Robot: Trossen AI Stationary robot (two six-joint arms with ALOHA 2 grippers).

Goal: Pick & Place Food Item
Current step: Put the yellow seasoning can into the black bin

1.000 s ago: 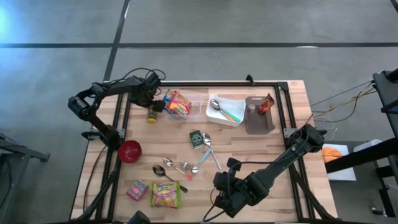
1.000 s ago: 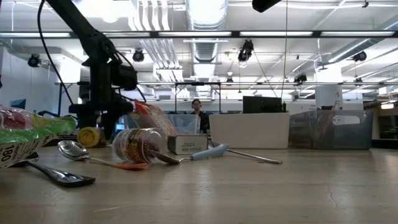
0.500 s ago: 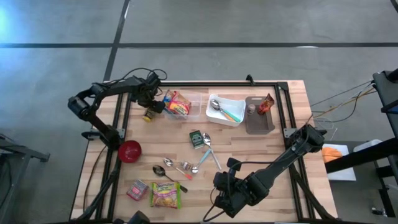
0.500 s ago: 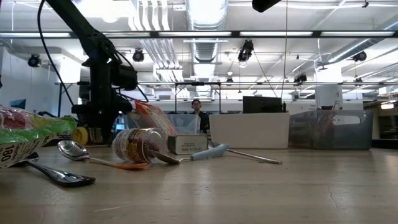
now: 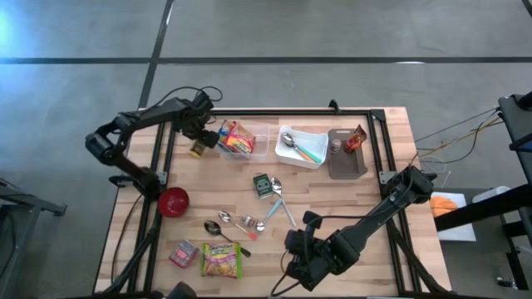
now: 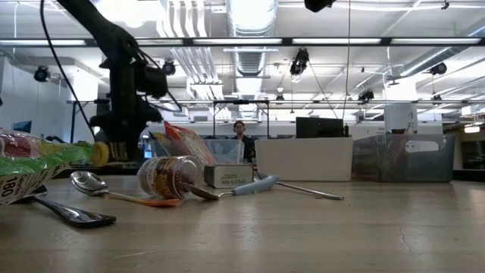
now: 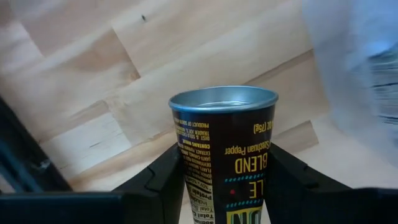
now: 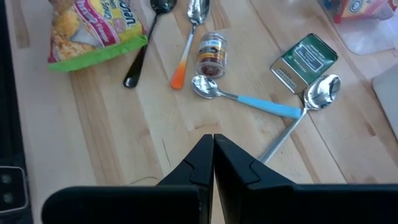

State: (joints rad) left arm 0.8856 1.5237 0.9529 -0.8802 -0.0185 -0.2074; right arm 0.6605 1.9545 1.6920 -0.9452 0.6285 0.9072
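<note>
My left gripper (image 5: 199,139) is at the table's far left, shut on a dark spice can (image 7: 224,155) with yellow print and a bare metal end (image 7: 222,98). In the low view the can (image 6: 101,154) hangs above the tabletop. Right beside it stands a clear container (image 5: 259,143) holding a colourful snack bag (image 5: 236,138). My right gripper (image 5: 293,242) is shut with nothing in it and hovers over the table's near middle. In its own wrist view the right gripper (image 8: 213,149) points at the spoons. My left gripper pinches the can's printed side wall (image 7: 186,168) between its two fingers, one on each side. The fingers (image 7: 163,180) come from above, pointing down. The can is lifted clear of the table, its metal end turned up toward the wrist.
A white tray (image 5: 301,146) with spoons and a grey tray (image 5: 347,156) sit at the far right. A green tin (image 5: 263,184), loose spoons (image 5: 277,199) and a small jar (image 5: 248,222) lie mid-table. A red bowl (image 5: 173,201) and noodle packets (image 5: 221,259) lie near left.
My left gripper has risen with the spice can, which lay on its side on the table a second ago and now hangs clear of it. It has drifted slightly toward the far edge. My right arm has kept still.
</note>
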